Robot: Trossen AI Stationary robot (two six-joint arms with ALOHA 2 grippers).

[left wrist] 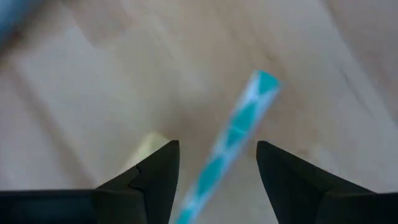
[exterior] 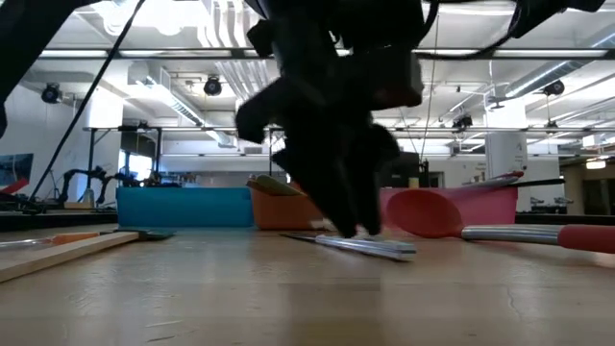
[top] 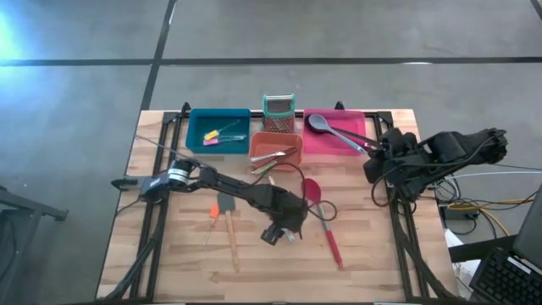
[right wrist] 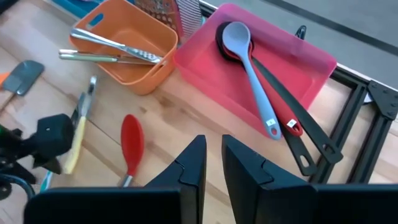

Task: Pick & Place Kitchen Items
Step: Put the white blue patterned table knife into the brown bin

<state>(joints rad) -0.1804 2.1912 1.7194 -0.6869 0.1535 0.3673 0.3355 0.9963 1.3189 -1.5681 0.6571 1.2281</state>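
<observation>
The wooden table [top: 186, 254] carries 3 bins along its far edge: a blue bin [top: 218, 130] with small coloured tools, an orange bin [top: 276, 146] holding metal cutlery [right wrist: 112, 50], and a pink bin [top: 335, 135] with a grey spoon [right wrist: 249, 68] lying over 2 long black utensils whose handles stick out past the rim. A box grater stands behind the orange bin.

The left arm reaches across the table's middle, its left gripper [top: 284, 230] low over the wood, fingers apart with a teal-patterned handle [left wrist: 233, 140] lying between them; whether they touch it I cannot tell. The right gripper [right wrist: 210, 163] waits near the pink bin at the right edge, its fingers nearly together on nothing.

Loose on the table: a red spoon [top: 323, 220] just right of the left gripper, a wooden-handled grey spatula [top: 230, 229] to its left, a small orange tool [top: 213, 212] beside that, and a yellow-handled tool [right wrist: 78, 134] between the orange bin and the left gripper
</observation>
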